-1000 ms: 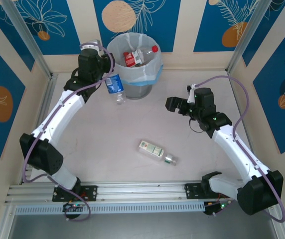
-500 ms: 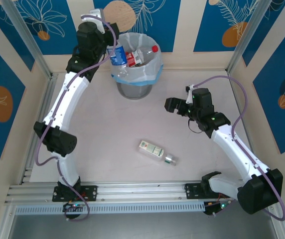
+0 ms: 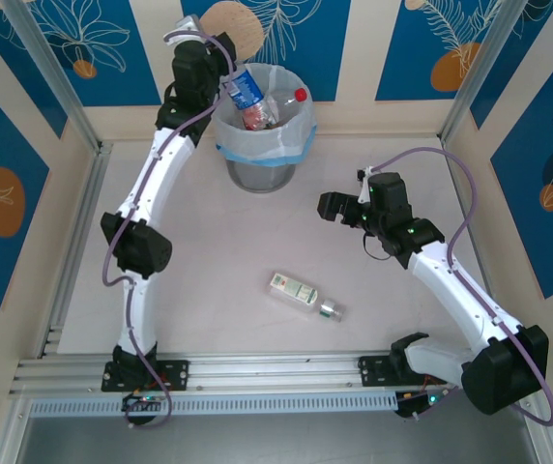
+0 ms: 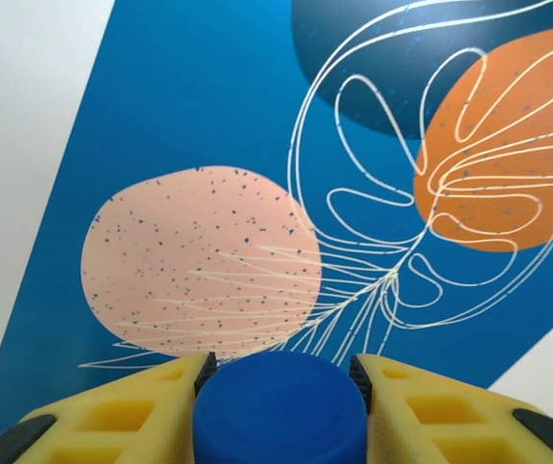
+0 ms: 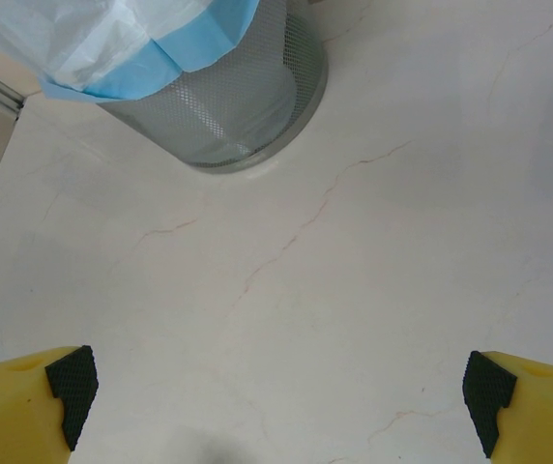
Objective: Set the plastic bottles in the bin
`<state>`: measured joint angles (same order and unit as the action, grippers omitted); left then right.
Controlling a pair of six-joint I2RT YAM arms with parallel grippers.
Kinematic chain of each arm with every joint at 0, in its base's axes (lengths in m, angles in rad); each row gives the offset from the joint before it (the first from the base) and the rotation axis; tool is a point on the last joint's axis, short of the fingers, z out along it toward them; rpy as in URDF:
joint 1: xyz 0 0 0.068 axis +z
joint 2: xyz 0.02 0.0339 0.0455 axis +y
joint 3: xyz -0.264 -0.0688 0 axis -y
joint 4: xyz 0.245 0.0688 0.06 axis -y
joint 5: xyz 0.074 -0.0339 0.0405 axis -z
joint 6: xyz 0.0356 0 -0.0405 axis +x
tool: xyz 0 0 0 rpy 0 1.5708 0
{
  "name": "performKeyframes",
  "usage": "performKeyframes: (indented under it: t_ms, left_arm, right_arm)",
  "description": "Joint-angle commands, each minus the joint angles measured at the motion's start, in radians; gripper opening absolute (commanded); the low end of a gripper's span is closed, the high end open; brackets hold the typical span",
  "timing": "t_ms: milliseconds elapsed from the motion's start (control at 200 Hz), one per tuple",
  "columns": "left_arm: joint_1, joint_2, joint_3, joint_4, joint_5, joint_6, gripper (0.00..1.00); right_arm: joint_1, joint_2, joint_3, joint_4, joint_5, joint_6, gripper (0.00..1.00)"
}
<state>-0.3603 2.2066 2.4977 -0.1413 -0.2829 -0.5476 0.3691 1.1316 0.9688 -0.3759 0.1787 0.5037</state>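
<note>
I'm holding the blue-labelled bottle (image 3: pixel 246 90), clamped in the left fingers (image 4: pixel 122 406), tilted over the rim of the bin (image 3: pixel 257 174), right fingers (image 5: pixel 25 396) spread wide; next, I judge, calls for letting go inside.

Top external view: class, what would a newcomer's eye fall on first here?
The left gripper, stretched far out, holds a blue-labelled bottle over the bin, where other bottles already lie. One green-and-white bottle lies alone on the table, and the right gripper hovers open beyond it.
</note>
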Motion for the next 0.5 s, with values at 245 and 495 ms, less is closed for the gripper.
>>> performKeyframes:
  t_ms: [245,495]
  left_arm:
    - [0.016,0.108,0.109,-0.078,0.039,-0.091,0.03]
    - [0.021,0.147,0.109,-0.16,0.065,-0.09,0.68]
  right_arm:
    - [0.013,0.011,0.03,-0.021,0.021,0.001,1.0]
    - [0.024,0.026,0.037,-0.027,0.025,-0.004,0.99]
